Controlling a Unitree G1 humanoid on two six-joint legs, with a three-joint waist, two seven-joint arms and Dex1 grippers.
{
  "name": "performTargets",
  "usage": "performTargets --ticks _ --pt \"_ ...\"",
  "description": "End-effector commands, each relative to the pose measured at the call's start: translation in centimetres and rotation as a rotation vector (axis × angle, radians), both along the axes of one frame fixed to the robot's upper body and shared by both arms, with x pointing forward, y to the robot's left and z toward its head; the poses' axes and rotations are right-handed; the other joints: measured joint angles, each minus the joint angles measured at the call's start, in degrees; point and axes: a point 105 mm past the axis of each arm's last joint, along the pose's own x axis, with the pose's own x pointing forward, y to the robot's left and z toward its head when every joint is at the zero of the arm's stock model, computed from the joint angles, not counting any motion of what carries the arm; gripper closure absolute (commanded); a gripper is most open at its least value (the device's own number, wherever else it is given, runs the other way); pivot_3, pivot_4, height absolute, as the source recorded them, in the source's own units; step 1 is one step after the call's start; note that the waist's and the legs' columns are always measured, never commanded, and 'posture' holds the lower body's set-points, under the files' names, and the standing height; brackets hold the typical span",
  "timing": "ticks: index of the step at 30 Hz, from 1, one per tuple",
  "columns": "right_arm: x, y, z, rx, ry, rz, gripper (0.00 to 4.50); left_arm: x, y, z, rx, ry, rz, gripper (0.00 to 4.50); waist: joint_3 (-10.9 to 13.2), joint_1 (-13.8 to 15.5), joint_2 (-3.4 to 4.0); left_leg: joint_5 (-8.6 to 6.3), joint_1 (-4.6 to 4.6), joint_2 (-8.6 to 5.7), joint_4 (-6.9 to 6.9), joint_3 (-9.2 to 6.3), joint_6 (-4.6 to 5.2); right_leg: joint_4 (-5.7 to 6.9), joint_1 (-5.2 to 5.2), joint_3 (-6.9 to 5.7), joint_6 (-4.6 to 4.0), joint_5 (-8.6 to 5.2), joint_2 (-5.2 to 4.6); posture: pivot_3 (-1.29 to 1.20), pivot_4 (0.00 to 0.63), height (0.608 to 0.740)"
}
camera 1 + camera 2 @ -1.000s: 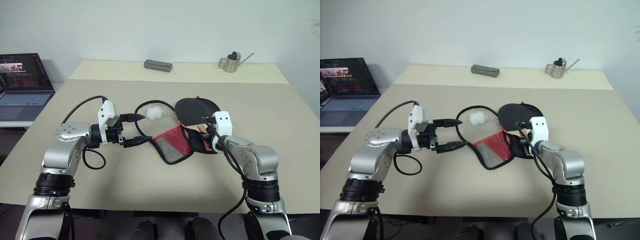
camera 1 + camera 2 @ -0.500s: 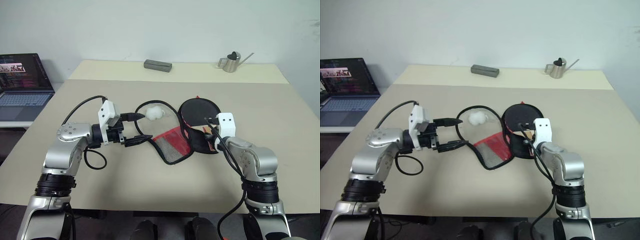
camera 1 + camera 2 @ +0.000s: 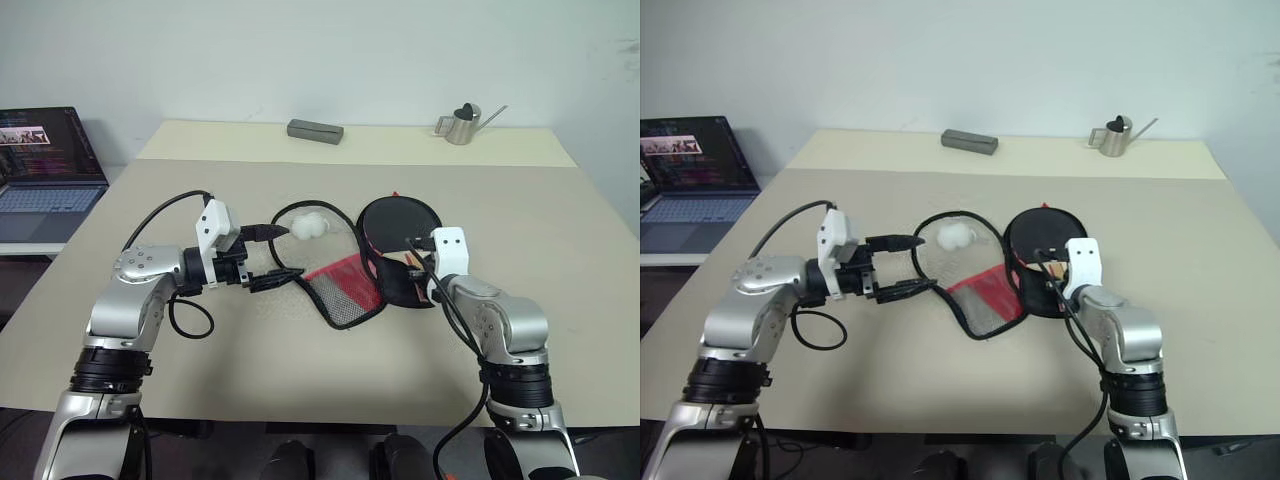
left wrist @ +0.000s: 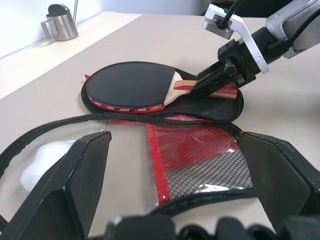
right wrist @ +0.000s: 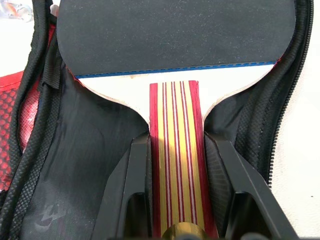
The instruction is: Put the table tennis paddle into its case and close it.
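- The right gripper [image 5: 174, 200] pinches the striped handle of the table tennis paddle [image 4: 131, 86], one black finger [image 5: 131, 192] on each side of it.
- The paddle lies flat on the case's [image 3: 352, 290] open lower half, black rubber face up, and that half rests on the tan surface [image 3: 560, 240].
- Long axis: the handle points back toward the right gripper, and the round head points away from it, toward the far end of the pouch.
- So the paddle sits inside the zip line of that half; the zipper edge [image 5: 295, 75] runs around the head on both sides.
- The case is wide open: its loose flap, with the red part and the black mesh pocket [image 4: 200, 160], is folded out toward the left arm.
- The white balls lie within the zip outline of that flap, near the left fingertips.
- The left gripper [image 3: 282, 255] hangs spread wide at the edge of the flap, holding nothing; whether its lower finger touches the zip edge I can't tell.
- My read: insertion looks nearly done, and closing comes next.
- That turns on one relation: the flap lies on the left side, right at the left gripper, so the left arm is the nearer one to fold it over the paddle.
- The right gripper would have to let go of the handle and clear out first, or the flap will land on it.
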Motion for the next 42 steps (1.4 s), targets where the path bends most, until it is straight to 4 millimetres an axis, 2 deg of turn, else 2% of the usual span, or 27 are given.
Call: performTargets --ticks 1,3,4,7,10,12,13,15,18,21,25,28,29,35,39,42 --pt "0.2 0.4 0.8 0.019 -0.043 0.009 3.43 -0.1 0.0 1.6 -0.004 -0.068 -0.003 0.0 0.0 0.0 0.0 0.0 0.0 0.0 0.0 0.0 0.0 0.0 0.0 0.0 0.0 0.0 0.0 0.0 0.15 0.74" --pt "0.2 0.4 0.9 0.026 -0.044 0.007 2.7 -0.1 0.0 1.6 -0.004 -0.069 -0.003 0.0 0.0 0.0 0.0 0.0 0.0 0.0 0.0 0.0 0.0 0.0 0.0 0.0 0.0 0.0 0.0 0.0 0.15 0.74" --pt "0.2 0.4 0.9 0.027 -0.046 0.007 2.56 -0.1 0.0 1.6 -0.004 -0.069 -0.003 0.0 0.0 0.0 0.0 0.0 0.0 0.0 0.0 0.0 0.0 0.0 0.0 0.0 0.0 0.0 0.01 0.0 0.15 0.74" --pt "0.1 0.4 1.4 0.037 -0.057 0.006 1.58 -0.1 0.0 1.6 -0.005 -0.069 -0.003 0.0 0.0 0.0 0.0 0.0 0.0 0.0 0.0 0.0 0.0 0.0 0.0 0.0 0.0 0.0 0.01 0.0 0.15 0.74" --pt "-0.2 0.8 2.6 0.047 -0.097 0.026 0.54 -0.1 0.0 1.7 -0.008 -0.069 -0.004 0.0 0.0 0.0 0.0 0.0 0.0 0.0 0.0 0.0 0.0 0.0 0.0 0.0 0.0 0.0 0.01 0.0 0.15 0.74" --pt "-0.5 0.9 3.4 0.047 -0.12 0.039 0.05 -0.1 0.0 1.7 -0.009 -0.07 -0.003 0.0 0.0 0.0 0.0 0.0 0.0 0.0 0.0 0.0 0.0 0.0 0.0 0.0 0.0 0.0 0.01 0.0 0.15 0.74" --pt "-0.6 1.0 3.8 0.047 -0.131 0.045 0.05 -0.1 0.0 1.7 -0.01 -0.07 -0.002 0.0 0.0 0.0 0.0 0.0 -0.01 0.0 0.0 -0.01 0.0 0.0 0.0 0.0 0.0 0.0 0.0 0.0 0.15 0.74" --pt "-1.5 2.0 5.9 0.075 -0.191 0.128 0.05 0.0 0.3 1.7 -0.02 -0.068 0.016 0.0 0.0 0.0 0.0 0.0 -0.01 0.0 0.0 -0.01 0.0 0.0 0.0 0.0 0.0 0.0 0.0 0.0 0.15 0.74" --pt "-2.3 2.4 7.3 0.118 -0.221 0.177 0.05 0.2 0.6 1.6 -0.03 -0.064 0.042 0.0 0.0 0.0 0.0 0.0 0.0 0.02 0.0 -0.03 0.0 0.0 0.0 0.0 0.0 0.0 0.0 0.0 0.15 0.74" --pt "-2.5 1.6 9.2 0.111 -0.293 0.209 0.05 1.5 1.9 1.2 -0.033 -0.064 0.148 0.0 0.0 0.0 0.0 0.0 0.01 0.01 0.0 -0.03 0.0 0.0 0.0 -0.01 0.0 0.0 0.0 0.0 0.15 0.74" --pt "-2.2 -0.1 10.4 0.085 -0.334 0.211 0.05 2.7 3.3 0.8 -0.042 -0.045 0.249 0.0 0.0 0.0 0.0 0.0 0.0 0.0 0.0 -0.04 0.0 0.0 0.01 -0.04 0.0 0.0 0.0 0.0 0.15 0.74" --pt "-2.0 -1.3 10.9 0.064 -0.351 0.197 0.0 2.9 4.1 0.0 -0.025 -0.018 0.277 0.6 0.0 0.0 0.0 0.0 0.0 -0.01 -0.01 -0.02 0.01 -0.03 0.0 -0.05 0.0 0.0 0.0 0.0 0.15 0.74" --pt "-2.1 -1.4 11.0 0.069 -0.355 0.206 0.0 3.1 4.6 -0.3 -0.013 -0.019 0.302 0.93 0.0 0.0 0.0 0.0 -0.01 -0.01 -0.01 -0.02 0.01 -0.03 0.0 -0.04 0.0 0.0 0.0 0.0 0.15 0.74" --pt "-5.2 1.3 11.7 0.076 -0.343 0.544 0.0 4.2 6.6 -2.2 0.042 0.013 0.405 3.08 0.0 0.0 0.0 -0.01 0.0 0.03 -0.02 -0.02 0.01 -0.01 0.0 -0.05 -0.01 0.0 -0.01 0.0 0.15 0.74" --pt "-6.1 1.1 11.9 0.037 -0.33 0.648 0.0 4.6 7.4 -2.8 0.062 0.027 0.44 4.49 0.0 0.1 -0.01 -0.01 -0.04 -0.01 0.0 -0.04 0.01 -0.06 0.01 -0.07 0.0 0.0 -0.02 0.0 0.15 0.74" --pt "-6.7 0.4 11.7 -0.022 -0.314 0.723 0.0 5.2 8.4 -3.2 0.074 0.03 0.501 4.49 0.0 0.2 -0.01 -0.01 -0.04 -0.01 0.0 -0.06 0.01 -0.06 0.01 -0.08 0.0 0.0 -0.03 0.0 0.15 0.74"
